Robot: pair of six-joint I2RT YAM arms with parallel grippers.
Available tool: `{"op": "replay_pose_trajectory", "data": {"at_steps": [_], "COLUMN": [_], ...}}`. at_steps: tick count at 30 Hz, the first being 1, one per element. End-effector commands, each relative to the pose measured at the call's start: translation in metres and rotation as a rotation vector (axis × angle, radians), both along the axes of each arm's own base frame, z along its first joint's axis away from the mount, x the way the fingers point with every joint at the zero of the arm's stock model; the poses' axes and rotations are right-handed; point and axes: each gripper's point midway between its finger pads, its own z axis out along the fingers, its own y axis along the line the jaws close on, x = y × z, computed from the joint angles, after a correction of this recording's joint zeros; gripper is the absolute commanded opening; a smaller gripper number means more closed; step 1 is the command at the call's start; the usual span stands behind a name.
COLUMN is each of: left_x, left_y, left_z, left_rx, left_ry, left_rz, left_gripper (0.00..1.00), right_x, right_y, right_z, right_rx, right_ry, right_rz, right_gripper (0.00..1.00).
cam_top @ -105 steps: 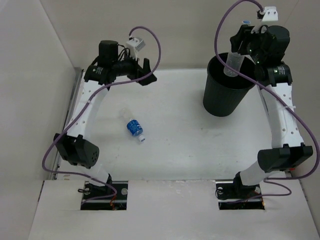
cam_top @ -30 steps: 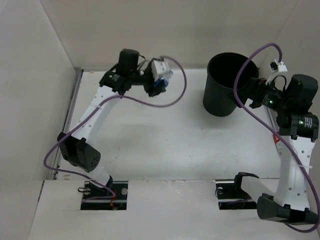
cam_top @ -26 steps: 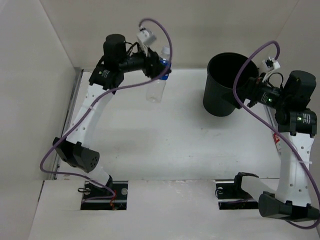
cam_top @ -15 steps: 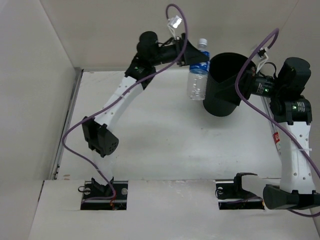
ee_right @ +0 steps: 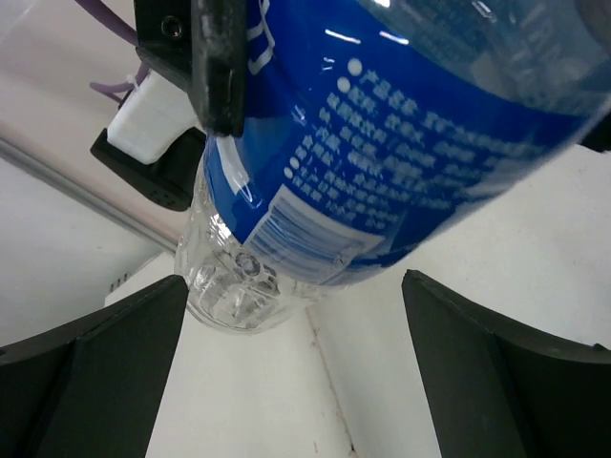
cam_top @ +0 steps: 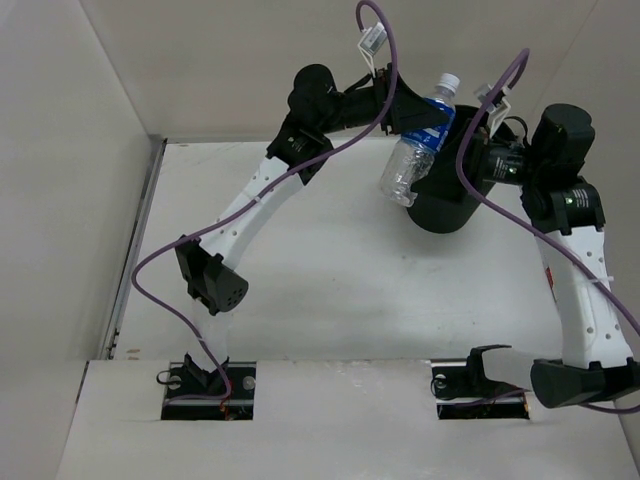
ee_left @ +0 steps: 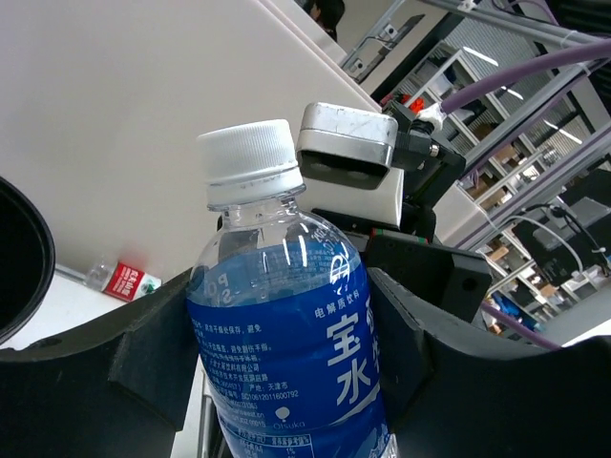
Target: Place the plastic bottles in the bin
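Note:
My left gripper (cam_top: 422,120) is shut on a clear plastic bottle (cam_top: 408,165) with a blue label and white cap (cam_top: 447,82). It holds the bottle tilted in the air at the left rim of the black bin (cam_top: 445,210). In the left wrist view the black fingers (ee_left: 143,358) press both sides of the label (ee_left: 296,353). My right gripper (cam_top: 472,152) hovers over the bin's mouth facing the bottle. Its jaws are wide open and empty (ee_right: 296,382), with the bottle's base (ee_right: 234,281) just ahead of them.
A red-labelled bottle (ee_left: 119,280) lies by the wall beyond the bin, seen also beside the right arm (cam_top: 549,272). White walls close in the table (cam_top: 330,290) at the back and on both sides. The bin's rim (ee_left: 19,258) shows at the left in the left wrist view.
The left arm has carried the bottle rightward and higher, from left of the bin to its rim. The right arm has swung its open gripper in toward the bin.

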Motion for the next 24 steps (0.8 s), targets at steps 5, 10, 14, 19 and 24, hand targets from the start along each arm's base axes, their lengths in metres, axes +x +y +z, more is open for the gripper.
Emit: {"op": "replay_pose_trajectory", "data": {"at_steps": [5,10,14,19,24], "left_x": [-0.011,-0.006,-0.004,-0.001,0.018], "left_y": [0.005,-0.004,-0.005,-0.001,0.024], "left_z": [0.029,0.017,0.016,0.018,0.027], "left_rx": [-0.088,-0.076,-0.076,-0.076,-0.069], "left_ry": [-0.081,-0.074,-0.082,-0.097,-0.152], "left_rz": [0.008,0.004,0.009,0.024,0.098], "left_gripper": [0.1,0.09,0.08,0.36,1.0], "right_x": [0.013,0.012,0.012,0.014,0.027], "right_y": [0.014,0.017,0.019,0.02,0.009], "right_z": [0.014,0.036,0.047,0.048,0.044], "right_rx": [0.02,0.059,0.082,0.091,0.084], "right_ry": [-0.064,-0.088,-0.103,-0.11,-0.119], "right_rz": [0.013,0.044,0.057,0.056,-0.003], "right_gripper": [1.0,1.0,0.98,0.24,0.04]}}
